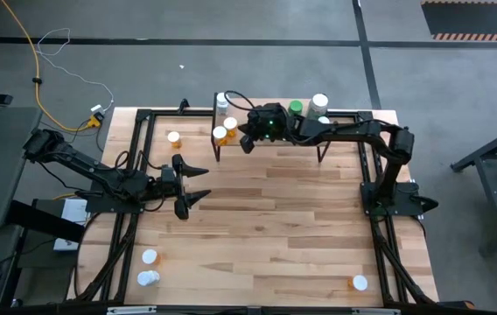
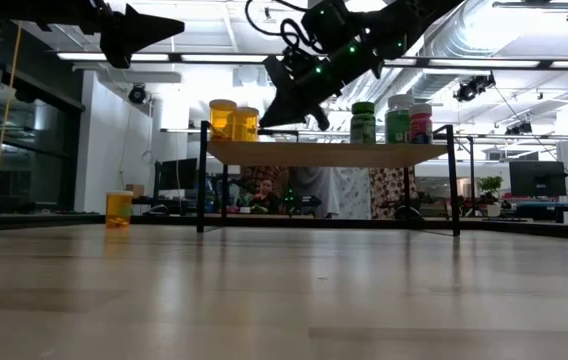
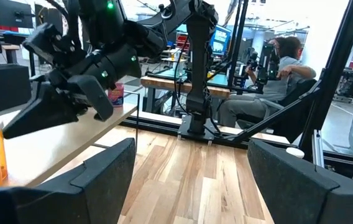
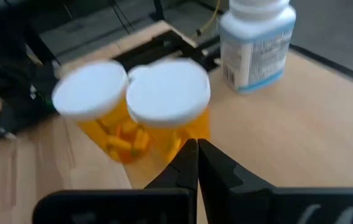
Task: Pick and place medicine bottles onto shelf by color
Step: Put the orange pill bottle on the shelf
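From above, I am holding my right gripper (image 1: 247,140) over the left part of the shelf (image 1: 228,123), just beside two orange bottles (image 1: 224,131) and a white bottle (image 1: 222,102) standing at that end. A green bottle (image 1: 296,108) and a white-capped one (image 1: 319,102) are standing near the shelf's right end. My left gripper (image 1: 198,182) is waiting over the open table, fingers spread. A lone orange bottle (image 1: 173,138) is standing on the table behind my left gripper, left of the shelf's left leg, and I judge my left arm to be the nearer one for it. Three more bottles are standing along the near edge, well apart from both arms.

From table height, my right gripper (image 2: 282,105) is hanging tilted above the shelf board (image 2: 329,153), just right of the two orange bottles (image 2: 234,120); the lone orange bottle (image 2: 118,208) is standing upright on the table to the left.

Through my left wrist, my own fingers (image 3: 102,180) are standing wide apart and holding nothing.

Through my right wrist, my fingertips (image 4: 196,163) are pressed together with nothing between them, pointing at the two white-capped orange bottles (image 4: 140,112), both upright and touching.
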